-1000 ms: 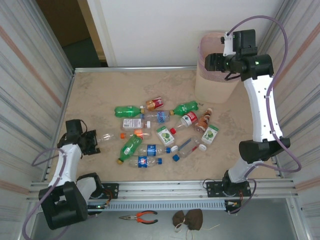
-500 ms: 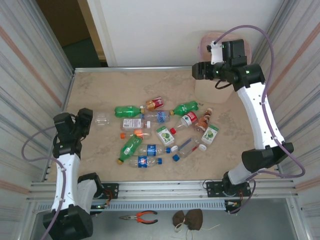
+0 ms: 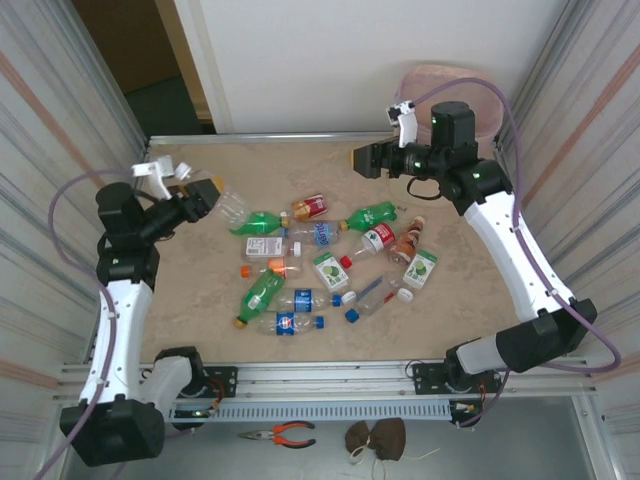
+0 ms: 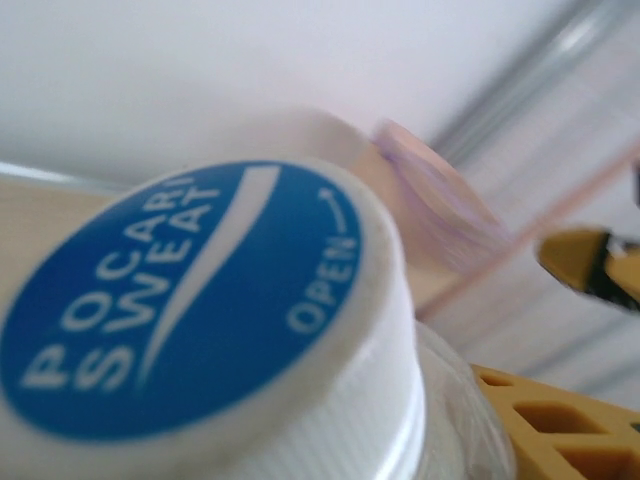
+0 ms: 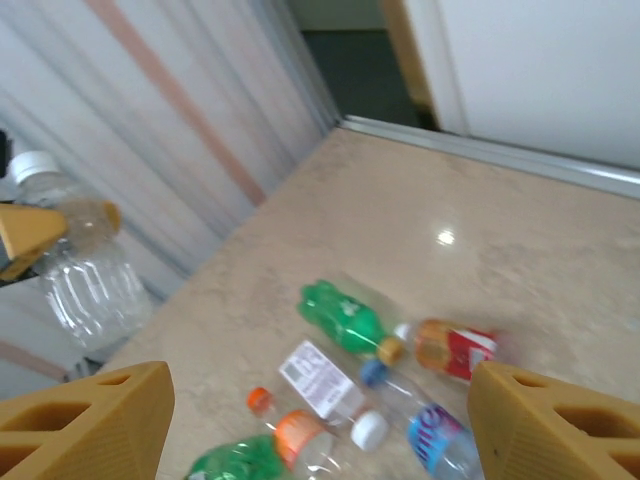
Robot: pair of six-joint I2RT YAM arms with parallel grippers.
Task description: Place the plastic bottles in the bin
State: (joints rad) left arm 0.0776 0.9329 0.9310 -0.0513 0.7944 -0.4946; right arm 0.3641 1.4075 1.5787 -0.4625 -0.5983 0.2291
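The left jaws are clamped on a clear plastic bottle with a white-rimmed blue cap (image 3: 228,205), held aloft over the desk's (image 3: 460,290) 10 o'clock corner. The right jaws stand apart and empty near the 12 o'clock edge. The tall pale pink slatted plastic bin (image 3: 455,80) stands at 1 o'clock, roughly 2 o'clock from the held bottle. That bottle's long axis seems to run 10 to 4. The right arm (image 3: 510,240) is nearer the bin and hides its lower part. The other plastic bottles (image 3: 320,260) lie heaped mid-desk.
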